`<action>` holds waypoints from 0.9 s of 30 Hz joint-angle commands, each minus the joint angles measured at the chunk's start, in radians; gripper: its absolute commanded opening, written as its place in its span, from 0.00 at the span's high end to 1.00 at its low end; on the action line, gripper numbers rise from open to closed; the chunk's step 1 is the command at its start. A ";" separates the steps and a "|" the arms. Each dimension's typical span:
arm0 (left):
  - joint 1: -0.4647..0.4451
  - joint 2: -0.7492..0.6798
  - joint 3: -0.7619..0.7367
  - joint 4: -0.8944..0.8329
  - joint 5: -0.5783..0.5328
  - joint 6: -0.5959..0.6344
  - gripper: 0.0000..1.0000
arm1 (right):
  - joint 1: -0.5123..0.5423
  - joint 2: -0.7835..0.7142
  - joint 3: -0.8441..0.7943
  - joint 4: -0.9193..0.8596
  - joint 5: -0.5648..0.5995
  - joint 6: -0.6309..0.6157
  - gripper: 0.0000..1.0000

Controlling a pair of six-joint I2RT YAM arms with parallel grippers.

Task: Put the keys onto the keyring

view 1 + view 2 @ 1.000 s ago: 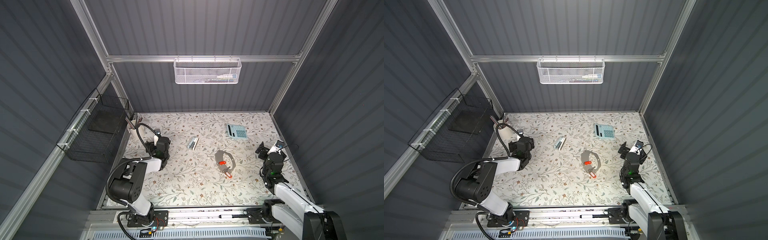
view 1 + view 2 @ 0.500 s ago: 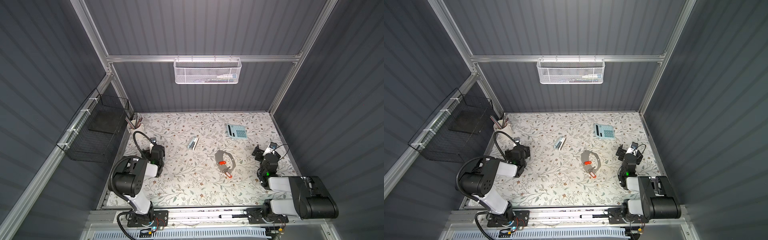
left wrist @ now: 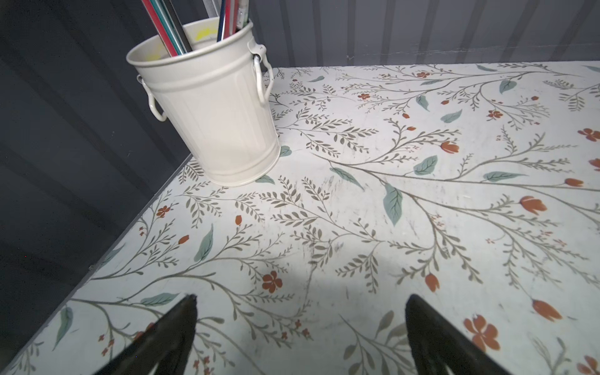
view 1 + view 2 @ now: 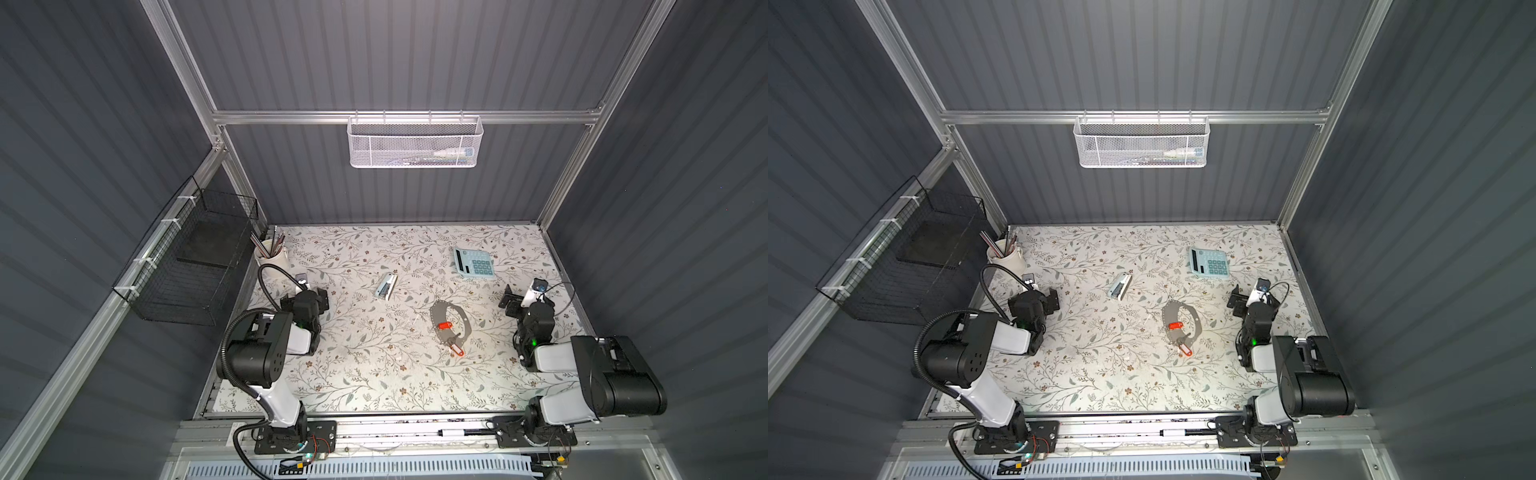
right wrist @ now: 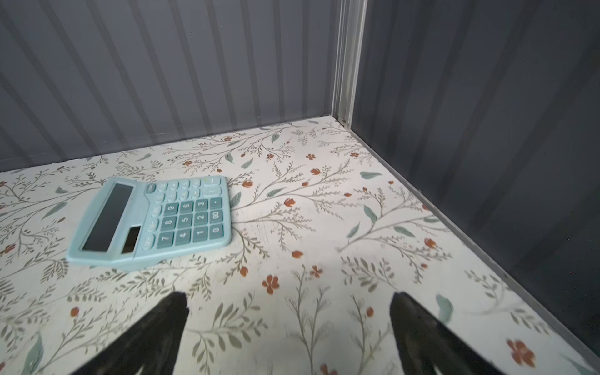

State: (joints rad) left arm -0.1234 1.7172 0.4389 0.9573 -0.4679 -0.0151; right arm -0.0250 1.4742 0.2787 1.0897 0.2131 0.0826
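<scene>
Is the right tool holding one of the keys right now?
No, the right tool stands open and empty, while the keys lie at the keyring.

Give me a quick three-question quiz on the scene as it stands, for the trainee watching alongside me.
1. True or false: the left end effector is shut.
2. In the right wrist view, what lies ahead of the right end effector? A) a mug B) a calculator C) scissors
3. In both top views, how many red keys lie at the keyring?

Key:
1. False: its jaws stand apart with nothing between them.
2. B.
3. Two: one across the ring's opening, one at its near rim. Whether either is hooked on is too small to tell.
</scene>
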 commanded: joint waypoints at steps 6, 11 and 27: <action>-0.012 0.004 0.004 0.016 0.021 0.007 0.00 | -0.024 -0.004 0.032 -0.072 -0.059 0.014 0.01; -0.012 0.004 0.004 0.016 0.021 0.007 0.00 | -0.023 -0.007 0.035 -0.084 -0.056 0.014 0.01; -0.011 0.002 0.005 0.017 0.021 0.007 0.00 | -0.020 -0.004 0.037 -0.085 -0.051 0.013 0.01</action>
State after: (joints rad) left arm -0.1303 1.7172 0.4385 0.9649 -0.4507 -0.0139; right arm -0.0471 1.4662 0.3145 1.0149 0.1627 0.0891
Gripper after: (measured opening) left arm 0.997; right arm 0.991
